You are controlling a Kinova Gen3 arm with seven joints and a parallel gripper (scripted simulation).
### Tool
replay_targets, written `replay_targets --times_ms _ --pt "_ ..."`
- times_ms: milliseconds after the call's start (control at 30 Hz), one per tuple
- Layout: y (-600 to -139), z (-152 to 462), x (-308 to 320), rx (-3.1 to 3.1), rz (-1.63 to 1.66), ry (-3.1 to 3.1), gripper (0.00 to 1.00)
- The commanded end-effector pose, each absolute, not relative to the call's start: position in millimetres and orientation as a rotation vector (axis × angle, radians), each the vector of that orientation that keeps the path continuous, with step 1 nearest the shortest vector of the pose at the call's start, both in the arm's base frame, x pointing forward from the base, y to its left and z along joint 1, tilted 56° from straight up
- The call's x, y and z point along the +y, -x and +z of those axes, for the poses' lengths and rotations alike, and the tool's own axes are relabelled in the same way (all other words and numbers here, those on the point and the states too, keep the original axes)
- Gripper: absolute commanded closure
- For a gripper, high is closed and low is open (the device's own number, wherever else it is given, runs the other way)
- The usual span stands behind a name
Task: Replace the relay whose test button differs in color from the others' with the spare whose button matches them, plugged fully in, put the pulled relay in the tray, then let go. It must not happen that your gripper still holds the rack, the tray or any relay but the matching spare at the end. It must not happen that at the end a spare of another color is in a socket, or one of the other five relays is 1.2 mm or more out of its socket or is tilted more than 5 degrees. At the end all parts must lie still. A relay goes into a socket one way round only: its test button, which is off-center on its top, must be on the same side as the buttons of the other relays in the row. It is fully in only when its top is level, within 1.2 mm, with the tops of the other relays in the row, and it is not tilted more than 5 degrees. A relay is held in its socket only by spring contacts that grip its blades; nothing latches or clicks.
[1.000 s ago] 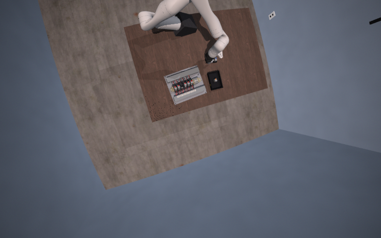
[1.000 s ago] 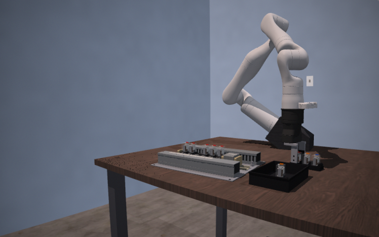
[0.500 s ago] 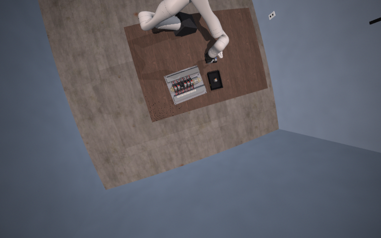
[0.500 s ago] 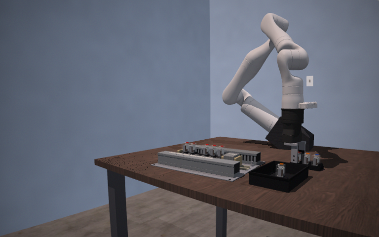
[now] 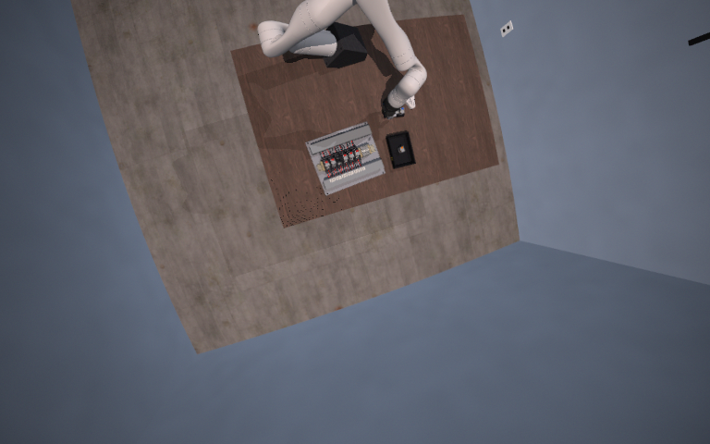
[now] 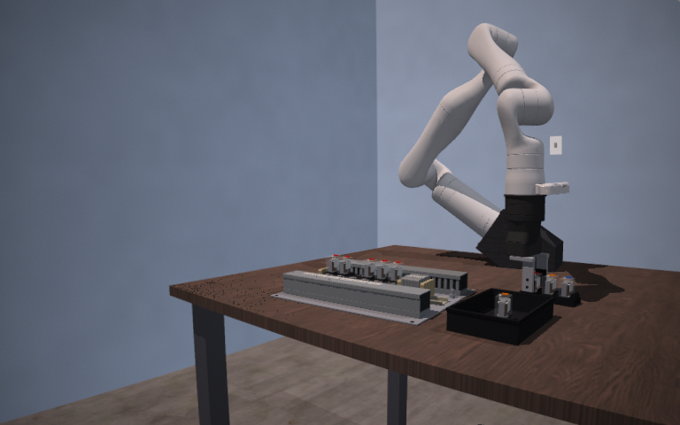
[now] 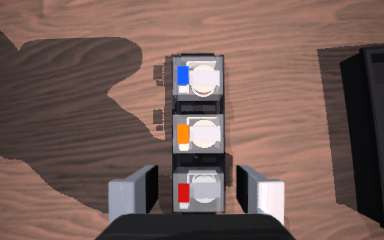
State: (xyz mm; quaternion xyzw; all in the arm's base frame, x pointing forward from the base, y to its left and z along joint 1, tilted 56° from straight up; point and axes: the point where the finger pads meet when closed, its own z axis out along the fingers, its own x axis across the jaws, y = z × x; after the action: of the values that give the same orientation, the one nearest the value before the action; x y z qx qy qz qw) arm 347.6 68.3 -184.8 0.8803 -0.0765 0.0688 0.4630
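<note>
Top: white rounded arm over brown wood-grain desk; black rectangular tray lay between gray panel and desk's right edge. Exterior: orange-button relay stood in tray, near desk's front edge; red-button relays in panel row. Wrist: claw fingers were apart, astride clear-cased red-button spare in black holder.

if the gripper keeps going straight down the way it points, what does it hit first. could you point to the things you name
Probably nothing at once: the open gripper [image 6: 535, 288] [image 7: 197, 182] looks set to straddle the red-button spare relay [image 7: 199, 191], its fingers passing either side. The holder or table would likely come next; depth is unclear.
</note>
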Motion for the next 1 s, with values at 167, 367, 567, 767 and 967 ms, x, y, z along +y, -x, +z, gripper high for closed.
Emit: replay_targets --times_ms 167,367,567,767,967 --pt "-349.4 -182.5 70.4 -0.185 0.17 -2.164 0.0" --pt "-349.9 -181.7 70.7 -0.185 0.17 -2.164 0.0" --pt "-348.9 -183.3 69.9 -0.186 0.17 -2.165 0.0" --pt "-349.8 -182.1 70.1 -0.185 0.17 -2.164 0.0" --pt "-348.4 -184.2 69.9 -0.187 0.171 -2.166 0.0"
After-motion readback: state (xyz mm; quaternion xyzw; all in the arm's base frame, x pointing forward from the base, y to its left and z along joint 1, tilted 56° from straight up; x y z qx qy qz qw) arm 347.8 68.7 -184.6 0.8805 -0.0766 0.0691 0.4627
